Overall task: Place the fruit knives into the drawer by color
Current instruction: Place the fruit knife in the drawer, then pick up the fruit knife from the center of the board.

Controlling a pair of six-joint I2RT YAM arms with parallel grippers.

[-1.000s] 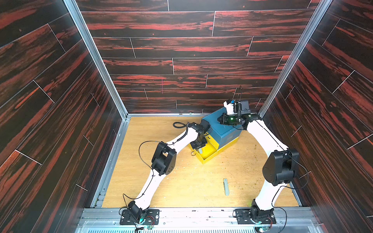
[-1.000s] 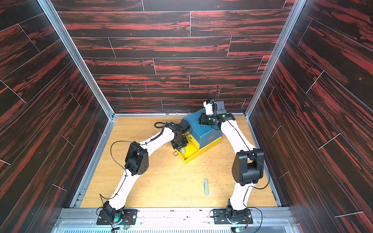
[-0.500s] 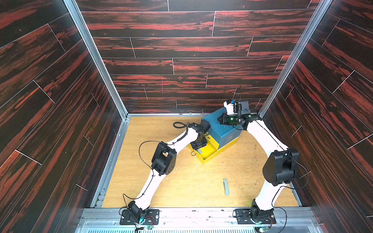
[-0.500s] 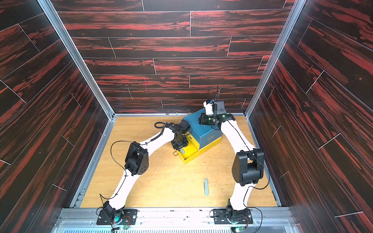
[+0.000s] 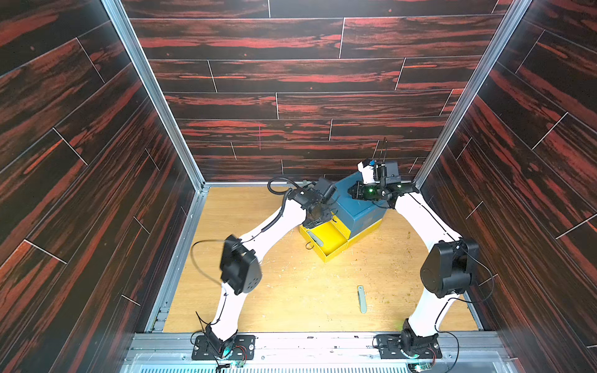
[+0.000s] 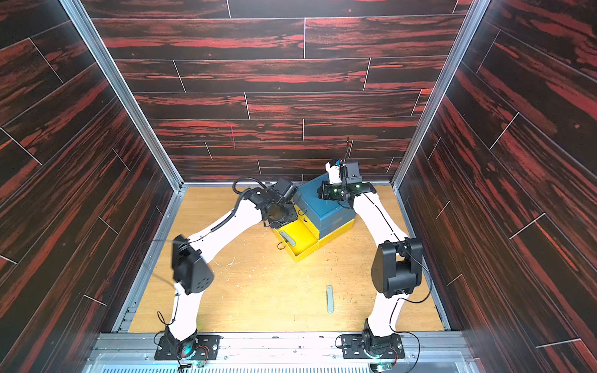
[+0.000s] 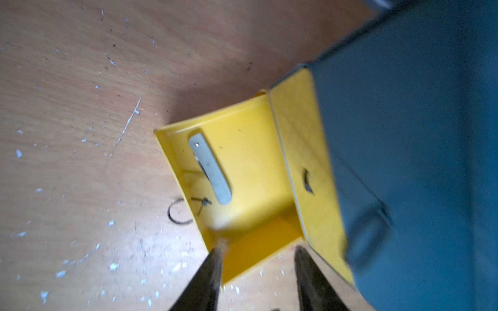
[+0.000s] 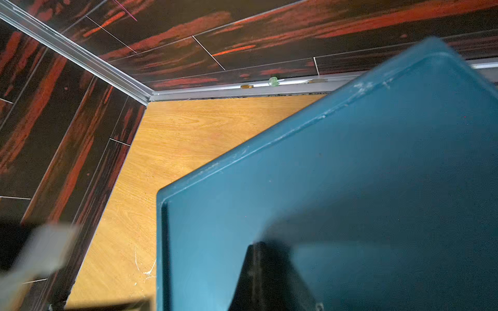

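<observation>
A pale fruit knife [image 7: 210, 168] lies folded in the pulled-out yellow drawer [image 7: 172, 161], along its outer wall; both top views show this knife [image 5: 316, 238] [image 6: 288, 238] too. My left gripper [image 7: 257, 247] hangs open just above the drawer's inner end [image 5: 319, 216] with nothing between its fingers. A grey-green fruit knife [image 5: 361, 298] [image 6: 329, 298] lies alone on the wooden floor near the front right. My right gripper [image 8: 260, 245] is shut and rests on top of the blue cabinet [image 5: 361, 213], empty.
The blue cabinet [image 8: 350, 175] stands at the back, near the rear wall, with the open drawer [image 5: 336, 250] jutting toward the front left. Above it a shut yellow drawer front [image 7: 304, 150] carries a dark loop handle. Dark panelled walls close in three sides.
The left gripper's jaws have spread wider above the drawer. The left arm has moved back and up, away from the knife; the right arm stays about where it was.
</observation>
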